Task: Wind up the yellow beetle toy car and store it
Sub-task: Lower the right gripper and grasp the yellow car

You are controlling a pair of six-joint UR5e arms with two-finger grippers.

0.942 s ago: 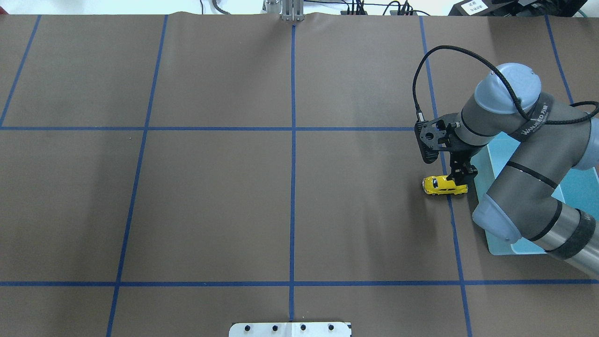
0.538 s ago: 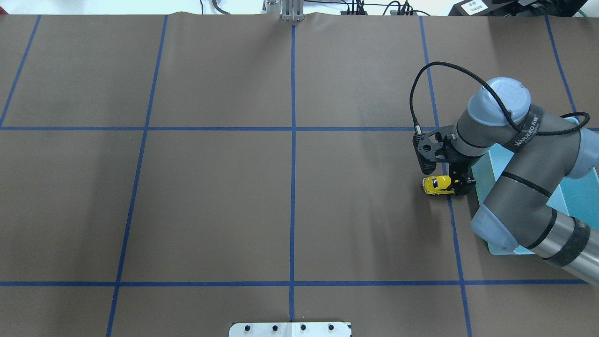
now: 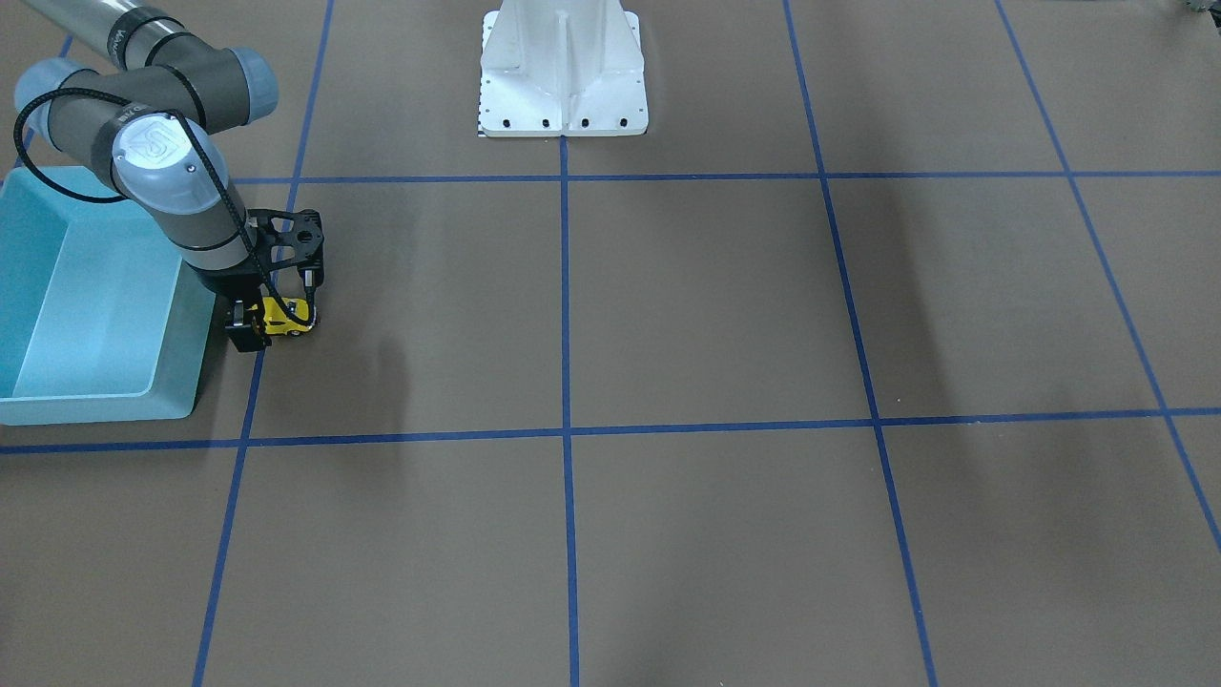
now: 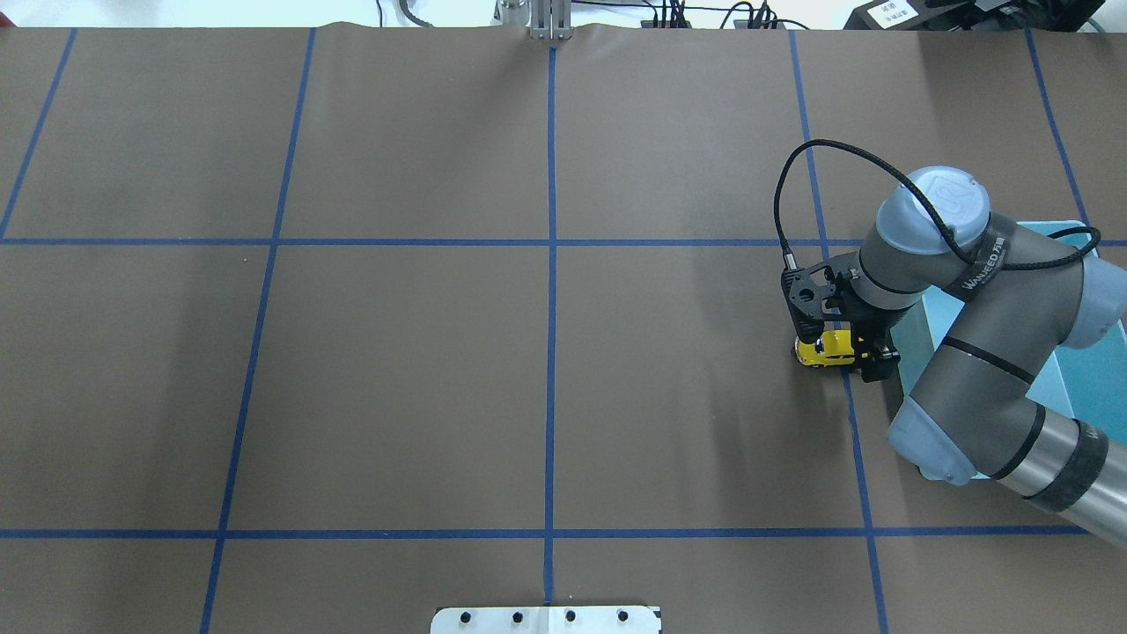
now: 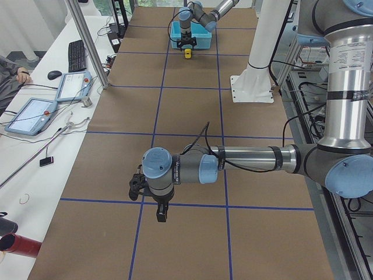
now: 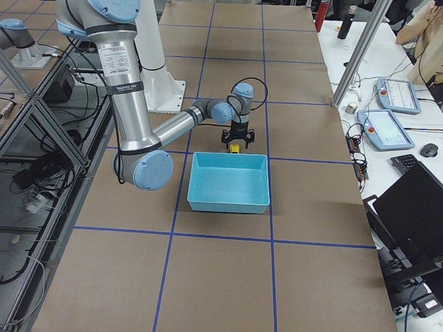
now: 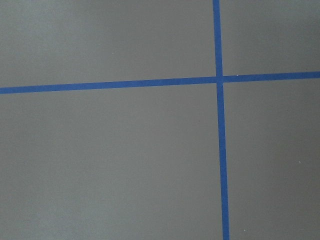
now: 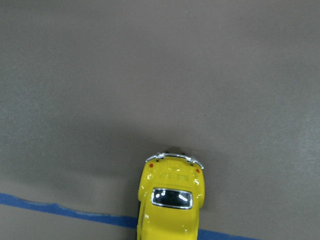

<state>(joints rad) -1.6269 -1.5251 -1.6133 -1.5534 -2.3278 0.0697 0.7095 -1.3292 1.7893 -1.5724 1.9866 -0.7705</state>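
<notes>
The yellow beetle toy car (image 4: 824,351) stands on its wheels on the brown table across a blue tape line, just left of the blue bin (image 4: 1101,379). It also shows in the front view (image 3: 288,316) and fills the bottom of the right wrist view (image 8: 170,205). My right gripper (image 4: 852,354) is low over the bin-side end of the car. One black finger (image 4: 873,370) stands on each side, and the jaws look open around it. My left gripper (image 5: 161,214) shows only in the left side view, high over bare table, and I cannot tell its state.
The blue bin (image 3: 181,367) is empty and lies partly under my right arm. A white robot base plate (image 3: 563,105) stands at the table's middle on the robot's side. Blue tape lines (image 7: 220,150) grid the table.
My right arm has drawn back toward the robot and brought its gripper from beside the car down over the car's bin-side end. The car has stayed in place.
</notes>
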